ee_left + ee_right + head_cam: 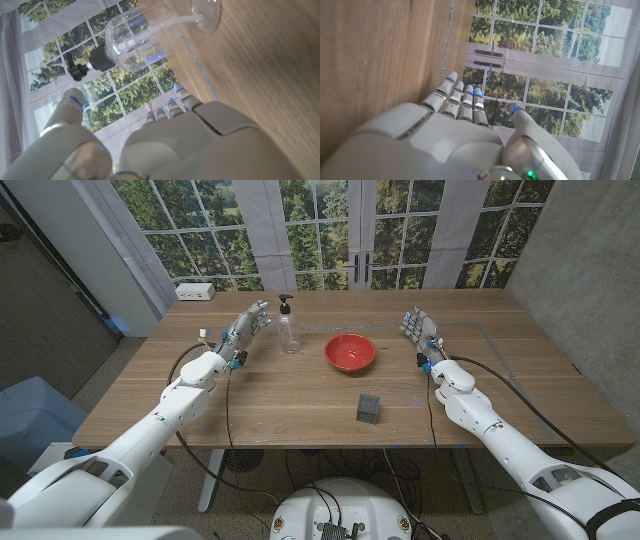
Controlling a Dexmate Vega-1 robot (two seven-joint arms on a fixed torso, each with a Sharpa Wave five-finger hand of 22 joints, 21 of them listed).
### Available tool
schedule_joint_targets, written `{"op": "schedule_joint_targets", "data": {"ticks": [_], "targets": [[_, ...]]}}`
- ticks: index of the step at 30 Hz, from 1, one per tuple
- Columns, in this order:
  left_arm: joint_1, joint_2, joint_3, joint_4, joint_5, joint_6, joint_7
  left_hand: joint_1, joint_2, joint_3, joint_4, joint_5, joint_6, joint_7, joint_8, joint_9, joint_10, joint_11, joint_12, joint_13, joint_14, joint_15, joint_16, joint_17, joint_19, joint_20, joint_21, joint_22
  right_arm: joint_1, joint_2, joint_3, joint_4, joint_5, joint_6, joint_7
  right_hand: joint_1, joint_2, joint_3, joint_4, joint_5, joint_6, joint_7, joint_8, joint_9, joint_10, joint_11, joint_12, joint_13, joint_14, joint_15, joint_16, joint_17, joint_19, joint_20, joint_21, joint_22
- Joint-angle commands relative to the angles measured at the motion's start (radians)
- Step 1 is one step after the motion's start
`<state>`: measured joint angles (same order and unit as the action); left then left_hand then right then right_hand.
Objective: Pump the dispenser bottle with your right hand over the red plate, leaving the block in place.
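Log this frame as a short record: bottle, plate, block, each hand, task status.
bottle: clear pump bottle, upright, left of the plate, close beside the left hand
plate: red plate, table centre, nothing on it
block: dark block, near side of the plate, apart from both hands
left hand: open, next to the bottle, not gripping it
right hand: open, right of the plate, holding nothing
status: pump not yet pressed

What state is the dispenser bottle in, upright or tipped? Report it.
Upright. In the head view the clear dispenser bottle stands on its base on the wooden table, black pump on top, beside the left robot hand, which is not gripping it.
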<state>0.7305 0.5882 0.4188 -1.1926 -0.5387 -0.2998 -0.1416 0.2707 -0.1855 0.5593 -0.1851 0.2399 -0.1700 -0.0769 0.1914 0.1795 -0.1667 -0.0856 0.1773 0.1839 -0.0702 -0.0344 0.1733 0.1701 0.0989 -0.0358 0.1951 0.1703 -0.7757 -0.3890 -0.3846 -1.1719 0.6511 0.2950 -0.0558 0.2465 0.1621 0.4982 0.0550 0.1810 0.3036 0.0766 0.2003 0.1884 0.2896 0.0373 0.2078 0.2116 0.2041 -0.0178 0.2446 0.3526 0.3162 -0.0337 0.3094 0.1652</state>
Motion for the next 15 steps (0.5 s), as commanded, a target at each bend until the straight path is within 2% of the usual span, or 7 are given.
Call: {"op": "schedule_joint_targets", "data": {"ticks": [1, 2, 5, 6, 8, 10, 15], "targets": [[-0.028, 0.074, 0.050, -0.062, 0.110, 0.055, -0.003, 0.056, -0.005, -0.029, 0.000, 0.030, -0.055, -0.008, -0.001, 0.009, -0.051, -0.008, 0.003, 0.004, -0.028, -0.021, 0.001, 0.005, -0.002, -0.037, -0.005, 0.002, -0.024, -0.002, 0.007, -0.025, -0.004, 0.021, -0.020, 0.003, 0.000, -0.002, -0.003, -0.002, 0.011, 0.003, 0.007, 0.002, 0.015, -0.001, 0.008, 0.003, 0.008, 0.001, 0.006, 0.002, 0.012, 0.006, -0.004, 0.005], [-0.027, 0.079, 0.052, -0.075, 0.118, 0.063, 0.004, 0.074, -0.005, -0.038, 0.000, 0.038, -0.071, -0.013, -0.001, 0.010, -0.062, -0.026, 0.003, 0.005, -0.037, -0.022, 0.001, 0.005, -0.006, -0.038, -0.007, 0.002, -0.025, -0.002, 0.008, -0.027, -0.003, 0.022, -0.019, 0.002, -0.001, -0.004, -0.003, -0.003, 0.013, 0.002, 0.008, 0.002, 0.016, 0.000, 0.009, 0.003, 0.009, 0.001, 0.007, 0.002, 0.012, 0.007, -0.005, 0.005], [-0.026, 0.093, 0.056, -0.102, 0.133, 0.080, 0.010, 0.099, -0.007, -0.054, 0.000, 0.051, -0.090, -0.013, 0.001, 0.012, -0.074, -0.046, 0.004, 0.005, -0.053, -0.024, -0.001, 0.006, -0.013, -0.043, -0.009, 0.002, -0.031, -0.003, 0.009, -0.034, -0.004, 0.030, -0.020, 0.000, -0.003, -0.006, -0.003, -0.003, 0.015, 0.003, 0.008, 0.003, 0.017, 0.001, 0.009, 0.003, 0.010, 0.003, 0.007, 0.002, 0.014, 0.008, -0.006, 0.005], [-0.026, 0.093, 0.056, -0.103, 0.134, 0.081, 0.011, 0.108, -0.007, -0.059, 0.000, 0.056, -0.096, -0.003, 0.002, 0.012, -0.077, -0.041, 0.005, 0.006, -0.056, -0.018, 0.000, 0.006, -0.018, -0.038, -0.011, 0.002, -0.031, -0.003, 0.009, -0.034, -0.004, 0.030, -0.019, -0.001, -0.004, -0.007, -0.004, -0.003, 0.017, 0.006, 0.009, 0.003, 0.017, 0.001, 0.009, 0.003, 0.010, 0.002, 0.007, 0.003, 0.015, 0.009, -0.006, 0.005], [-0.027, 0.103, 0.062, -0.118, 0.156, 0.092, 0.023, 0.123, -0.007, -0.069, 0.000, 0.063, -0.096, 0.001, 0.006, 0.012, -0.078, -0.048, 0.008, 0.006, -0.060, -0.024, 0.001, 0.006, -0.018, -0.043, -0.009, 0.002, -0.035, -0.002, 0.010, -0.039, -0.004, 0.032, -0.023, -0.003, -0.005, -0.009, -0.004, -0.004, 0.017, 0.006, 0.009, 0.003, 0.019, 0.001, 0.009, 0.003, 0.011, 0.002, 0.008, 0.003, 0.016, 0.010, -0.007, 0.005], [-0.027, 0.106, 0.066, -0.125, 0.166, 0.099, 0.027, 0.137, -0.007, -0.078, 0.001, 0.070, -0.099, 0.012, 0.009, 0.013, -0.076, -0.039, 0.011, 0.006, -0.063, -0.020, 0.002, 0.006, -0.020, -0.038, -0.010, 0.002, -0.037, -0.005, 0.010, -0.042, -0.005, 0.033, -0.022, -0.004, -0.006, -0.010, -0.004, -0.004, 0.018, 0.006, 0.008, 0.003, 0.020, 0.002, 0.009, 0.003, 0.012, 0.003, 0.008, 0.003, 0.017, 0.010, -0.008, 0.005], [-0.023, 0.108, 0.065, -0.139, 0.172, 0.114, 0.043, 0.163, -0.006, -0.095, 0.001, 0.081, -0.092, 0.007, 0.017, 0.013, -0.070, -0.041, 0.016, 0.007, -0.064, -0.026, 0.004, 0.006, -0.022, -0.043, -0.009, 0.002, -0.044, -0.006, 0.011, -0.051, -0.006, 0.036, -0.028, -0.007, -0.007, -0.013, -0.006, -0.004, 0.021, 0.003, 0.009, 0.003, 0.023, 0.005, 0.010, 0.003, 0.013, 0.004, 0.009, 0.003, 0.019, 0.011, -0.010, 0.005]]}}
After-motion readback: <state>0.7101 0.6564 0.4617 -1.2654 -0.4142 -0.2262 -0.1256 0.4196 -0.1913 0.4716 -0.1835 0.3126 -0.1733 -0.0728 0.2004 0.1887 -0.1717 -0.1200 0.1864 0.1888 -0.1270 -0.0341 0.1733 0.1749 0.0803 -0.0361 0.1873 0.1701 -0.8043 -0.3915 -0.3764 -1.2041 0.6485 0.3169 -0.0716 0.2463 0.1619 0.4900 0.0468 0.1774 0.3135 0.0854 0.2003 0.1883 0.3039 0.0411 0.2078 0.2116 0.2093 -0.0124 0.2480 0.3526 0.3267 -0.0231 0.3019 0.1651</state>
